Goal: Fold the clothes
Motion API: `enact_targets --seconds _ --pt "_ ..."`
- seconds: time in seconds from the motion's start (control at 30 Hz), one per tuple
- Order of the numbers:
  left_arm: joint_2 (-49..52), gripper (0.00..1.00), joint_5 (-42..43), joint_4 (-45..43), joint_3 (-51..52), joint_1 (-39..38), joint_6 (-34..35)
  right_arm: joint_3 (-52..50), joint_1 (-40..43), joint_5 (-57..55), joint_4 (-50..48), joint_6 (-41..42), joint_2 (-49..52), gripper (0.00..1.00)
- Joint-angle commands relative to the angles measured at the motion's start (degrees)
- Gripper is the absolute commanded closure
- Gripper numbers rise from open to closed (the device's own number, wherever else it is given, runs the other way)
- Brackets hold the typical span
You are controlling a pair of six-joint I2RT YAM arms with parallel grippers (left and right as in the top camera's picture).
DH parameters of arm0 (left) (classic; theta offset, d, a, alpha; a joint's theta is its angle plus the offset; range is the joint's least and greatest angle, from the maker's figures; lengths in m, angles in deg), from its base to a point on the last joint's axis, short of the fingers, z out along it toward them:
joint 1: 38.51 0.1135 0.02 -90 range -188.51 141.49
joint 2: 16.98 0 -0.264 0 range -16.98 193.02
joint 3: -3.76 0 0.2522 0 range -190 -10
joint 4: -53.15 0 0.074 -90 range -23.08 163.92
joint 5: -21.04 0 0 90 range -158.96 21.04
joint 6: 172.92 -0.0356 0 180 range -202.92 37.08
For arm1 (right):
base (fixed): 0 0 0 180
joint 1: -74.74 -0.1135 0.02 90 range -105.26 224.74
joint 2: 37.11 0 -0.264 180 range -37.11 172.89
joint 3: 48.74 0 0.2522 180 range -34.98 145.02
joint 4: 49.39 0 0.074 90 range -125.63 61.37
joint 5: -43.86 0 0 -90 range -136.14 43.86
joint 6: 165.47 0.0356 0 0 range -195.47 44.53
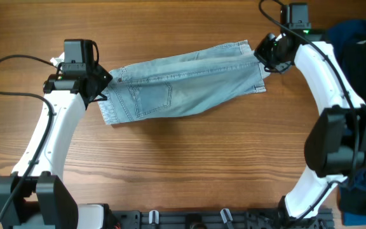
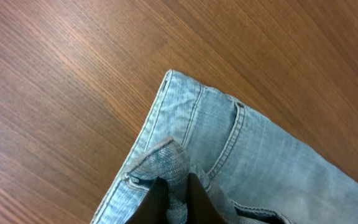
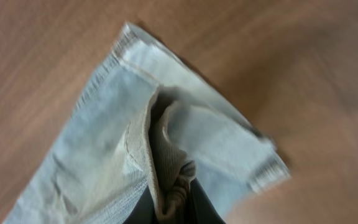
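The clothes, a pair of light blue faded jeans (image 1: 183, 81), lie folded lengthwise across the middle of the table, waistband at the left and hemmed cuffs at the right. My left gripper (image 1: 107, 83) is shut on a bunched fold of the waistband (image 2: 166, 158); its dark fingers (image 2: 194, 202) pinch the denim between them. My right gripper (image 1: 259, 58) is shut on the cuff end, with a ridge of cloth (image 3: 173, 180) squeezed between its fingers. The cuff hem (image 3: 269, 171) fans out beyond the grip. Both ends look slightly raised off the wood.
A pile of dark blue and black garments (image 1: 361, 38) sits at the table's right edge behind the right arm. Bare wooden tabletop (image 1: 189, 159) lies in front of the jeans. A black cable (image 1: 5, 76) loops at the left.
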Motion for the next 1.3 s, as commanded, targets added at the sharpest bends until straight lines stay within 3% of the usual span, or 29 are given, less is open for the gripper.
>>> enact_targets --seconds 0.0,0.37,0.4,0.47,0.5,0.6,0.73,0.8,0.83,0.9,0.97,1.0,1.03,1.07,1.1,1.27 --pt "1.49 0.94 -7.65 -1.53 -1.36 1.97 -0.04 1.4 1.2 -5.46 -4.11 0.96 1.75 0.96" --pt "10.67 0.94 -8.5 -8.31 -1.36 1.97 -0.09 1.38 -1.46 -5.95 -12.63 1.01 7.06 0.94" --pt "11.39 0.78 -8.52 -9.18 -1.36 1.97 -0.09 1.38 -1.79 -5.95 -13.86 1.01 7.93 0.78" --pt "11.85 0.48 -8.72 -10.56 -1.36 1.97 -0.13 1.38 -1.99 -5.86 -15.41 0.98 8.7 0.72" --pt "11.87 0.44 -8.7 -11.41 -1.36 1.97 -0.33 1.38 -2.12 -5.62 -16.11 0.96 8.96 0.71" --pt "10.99 0.38 -8.68 -16.83 -1.51 1.97 -3.61 1.38 -2.16 -5.42 -21.64 -1.33 9.2 0.55" --pt "8.2 0.3 -8.68 -19.34 -3.82 1.97 -8.04 1.55 -1.97 0.68 -29.88 -12.24 7.89 0.18" --pt "5.25 0.3 -7.89 -17.29 -5.4 1.95 -8.0 1.55 -1.77 3.28 -30.6 -16.22 5.46 0.15" --pt "3.91 0.31 -6.71 -16.52 -5.64 1.95 -8.0 1.55 -1.73 4.0 -29.88 -17.35 4.24 0.16" --pt "0.98 0.39 -1.44 -14.64 -5.66 1.9 -7.98 1.55 -1.73 5.18 -27.15 -18.69 1.81 0.29" --pt "-0.28 0.67 4.33 -12.87 -5.66 1.9 -7.96 1.55 -1.79 5.11 -23.17 -18.69 -0.04 0.42" --pt "-0.35 0.8 7.96 -11.63 -5.66 1.9 -7.96 1.55 -1.79 5.14 -21.24 -18.67 -0.59 0.68" --pt "-0.22 0.89 9.84 -10.8 -5.64 1.9 -7.96 1.55 -1.81 5.18 -19.58 -18.67 -0.74 0.86" --pt "0.42 0.92 11.39 -9.64 -5.49 1.84 -7.96 1.53 -1.84 5.4 -17.53 -18.67 -0.74 0.95" --pt "1.44 0.96 11.52 -9.18 -5.11 1.57 -7.96 1.27 -1.88 5.53 -15.08 -18.69 -0.48 0.96" --pt "9.11 0.96 11.5 -8.98 -4.87 1.14 -7.98 0.85 -2.1 4.61 -5.66 -20.61 1.9 0.96"
